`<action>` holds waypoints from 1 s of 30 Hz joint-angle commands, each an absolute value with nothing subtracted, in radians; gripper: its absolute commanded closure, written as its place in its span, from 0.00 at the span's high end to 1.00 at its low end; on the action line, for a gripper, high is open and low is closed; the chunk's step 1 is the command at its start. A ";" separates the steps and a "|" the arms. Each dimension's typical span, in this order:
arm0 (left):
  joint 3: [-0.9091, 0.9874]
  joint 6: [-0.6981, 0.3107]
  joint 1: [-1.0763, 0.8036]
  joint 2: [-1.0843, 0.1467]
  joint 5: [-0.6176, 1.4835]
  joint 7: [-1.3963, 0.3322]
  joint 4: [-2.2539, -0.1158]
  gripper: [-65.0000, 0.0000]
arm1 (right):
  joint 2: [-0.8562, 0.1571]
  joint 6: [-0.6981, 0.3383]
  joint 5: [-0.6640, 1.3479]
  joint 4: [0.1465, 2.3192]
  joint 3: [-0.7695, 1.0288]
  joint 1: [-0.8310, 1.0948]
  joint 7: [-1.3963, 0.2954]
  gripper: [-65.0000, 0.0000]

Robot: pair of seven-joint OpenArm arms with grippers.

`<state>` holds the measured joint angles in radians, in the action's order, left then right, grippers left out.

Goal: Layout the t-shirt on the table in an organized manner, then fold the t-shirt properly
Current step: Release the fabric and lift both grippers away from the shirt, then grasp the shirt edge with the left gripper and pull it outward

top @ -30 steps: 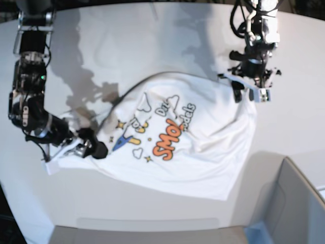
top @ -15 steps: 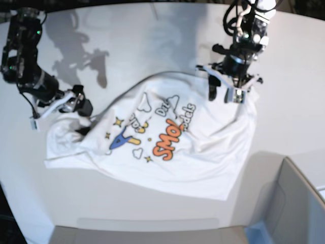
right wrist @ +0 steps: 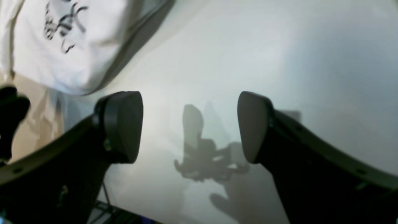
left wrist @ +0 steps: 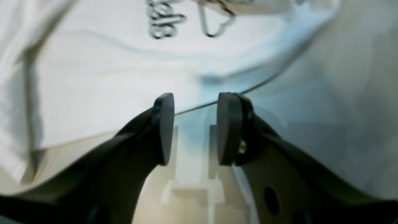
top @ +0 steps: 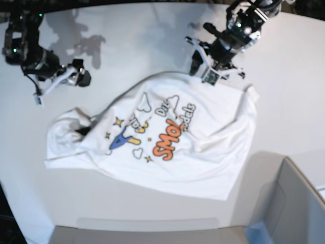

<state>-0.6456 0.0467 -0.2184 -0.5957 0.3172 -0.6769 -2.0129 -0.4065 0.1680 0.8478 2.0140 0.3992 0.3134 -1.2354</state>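
Note:
The white t-shirt (top: 172, 137) lies print up in the middle of the table (top: 152, 35), rumpled and bunched at its left end. The orange "SMOL" print shows. My left gripper (top: 201, 71) is open and empty, high above the shirt's far edge. In the left wrist view its gripper (left wrist: 194, 127) has a narrow gap, with the shirt's hem (left wrist: 124, 77) beyond it. My right gripper (top: 81, 77) is wide open and empty over bare table, apart from the shirt's left end. In the right wrist view its gripper (right wrist: 189, 124) is over the table, with the shirt (right wrist: 62, 40) at the upper left.
A grey box (top: 294, 203) stands at the near right corner of the table. The table's curved far edge (top: 127, 6) runs along the top of the base view, behind both arms.
The right gripper has moved away from the shirt's left end. The left gripper has moved left, off the shirt's right shoulder.

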 commanded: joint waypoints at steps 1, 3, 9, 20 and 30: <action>-0.650 0.051 -0.197 -0.608 0.311 -0.642 -2.034 0.32 | -0.410 0.159 0.866 2.026 0.401 0.317 -1.231 0.69; -0.653 0.051 -0.193 -0.610 0.311 -0.642 -2.034 0.32 | -0.383 0.157 0.866 2.025 0.387 0.315 -1.233 0.69; -0.654 0.051 -0.177 -0.610 0.305 -0.642 -2.034 0.32 | -0.366 0.162 0.816 1.998 0.214 0.285 -1.233 0.69; -0.414 0.166 -0.203 -0.559 -0.015 -0.648 -1.998 0.42 | -0.303 0.157 0.596 1.991 0.156 0.283 -1.233 0.69; -0.002 -0.114 -0.225 -0.351 0.180 -0.656 -1.894 0.45 | -0.302 0.157 0.598 1.991 0.156 0.280 -1.233 0.69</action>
<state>-0.0154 -0.1219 -0.2356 -0.3347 0.1909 -0.6823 -1.8729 -0.2905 0.1604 0.5900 1.9755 0.1528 0.2874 -1.2385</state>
